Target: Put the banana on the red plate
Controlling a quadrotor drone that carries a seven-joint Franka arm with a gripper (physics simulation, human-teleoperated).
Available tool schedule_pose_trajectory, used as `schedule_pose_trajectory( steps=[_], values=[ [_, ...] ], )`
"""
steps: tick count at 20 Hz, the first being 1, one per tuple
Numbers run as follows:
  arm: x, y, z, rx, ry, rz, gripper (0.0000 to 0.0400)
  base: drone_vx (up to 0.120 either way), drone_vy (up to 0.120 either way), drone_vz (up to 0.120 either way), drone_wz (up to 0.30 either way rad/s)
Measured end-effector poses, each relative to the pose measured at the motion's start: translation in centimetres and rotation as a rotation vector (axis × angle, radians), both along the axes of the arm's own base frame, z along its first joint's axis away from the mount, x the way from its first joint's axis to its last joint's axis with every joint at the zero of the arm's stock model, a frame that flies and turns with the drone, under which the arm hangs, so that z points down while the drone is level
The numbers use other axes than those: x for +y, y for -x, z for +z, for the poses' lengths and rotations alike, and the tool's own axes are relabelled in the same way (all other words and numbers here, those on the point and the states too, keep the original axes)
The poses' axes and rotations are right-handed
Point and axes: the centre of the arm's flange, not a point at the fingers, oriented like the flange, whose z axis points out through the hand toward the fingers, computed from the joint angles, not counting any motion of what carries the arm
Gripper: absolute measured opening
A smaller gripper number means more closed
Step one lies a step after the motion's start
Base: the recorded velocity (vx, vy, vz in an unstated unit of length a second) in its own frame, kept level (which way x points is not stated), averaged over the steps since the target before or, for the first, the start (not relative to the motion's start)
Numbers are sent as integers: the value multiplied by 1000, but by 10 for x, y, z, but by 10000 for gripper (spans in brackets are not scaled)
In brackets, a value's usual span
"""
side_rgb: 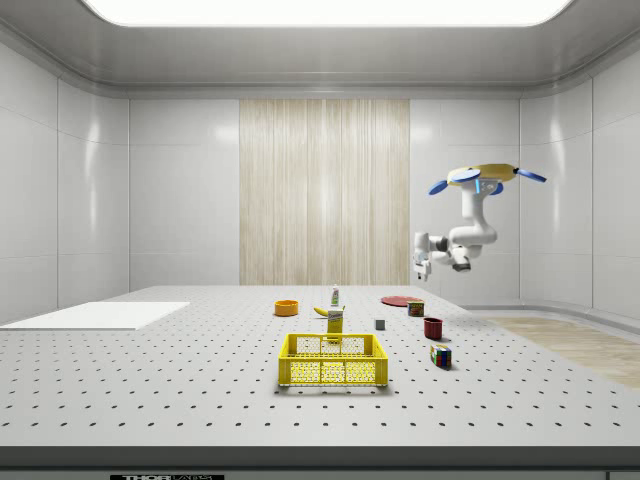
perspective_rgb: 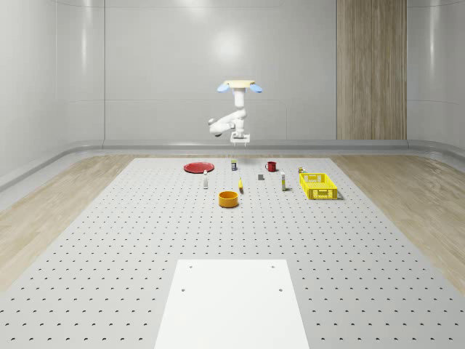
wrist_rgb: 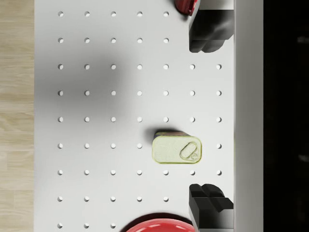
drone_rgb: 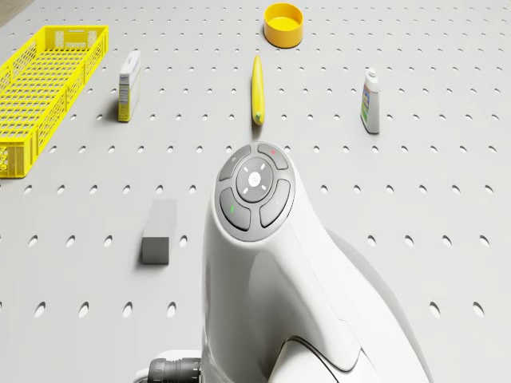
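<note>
**Approach phase: drone aloft at the far end of the table, banana not yet reached**

The drone [perspective_rgb: 239, 86] hovers high above the far part of the perforated table [perspective_rgb: 109, 240], with the arm folded below it. The gripper [perspective_rgb: 240, 139] hangs well clear of the surface, its fingers [wrist_rgb: 210, 30] spread wide apart and holding nothing. In the wrist view a closed tin [wrist_rgb: 176, 149] lies on the table between the fingertips' lines, with the red mug [wrist_rgb: 184, 6] on one side and the rim of the red plate [wrist_rgb: 159, 225] on the other; the gripper therefore stands over the tin, not over the task's object.

The banana [perspective_rgb: 240, 186] lies flat on the table nearer the camera than the gripper, just right of the orange bowl [perspective_rgb: 229, 198] in the whole-scene view. In the drone view the banana [drone_rgb: 257, 88] lies lengthwise, between a carton [drone_rgb: 128, 84] and a small bottle [drone_rgb: 370, 100], apart from both. The red plate [perspective_rgb: 198, 167] sits at the far left of the object group, well apart from the banana.

Judgement: the step in hand is the approach. It is done well by carrying the gripper nearward until it is over the banana's middle, turning the wrist so the fingers straddle its narrow width, then descending straight, keeping clear of the bowl. The yellow crate [perspective_rgb: 318, 185] at the right is no obstacle.
</note>
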Motion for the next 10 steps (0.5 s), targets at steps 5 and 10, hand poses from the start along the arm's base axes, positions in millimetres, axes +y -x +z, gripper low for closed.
schedule_pose_trajectory(
  steps=[5,10],
  values=[
    [0,0,0,0,1,0,400,120,0,-120,0],
    [0,0,0,0,1,0,400,120,0,-120,0]
  ],
)
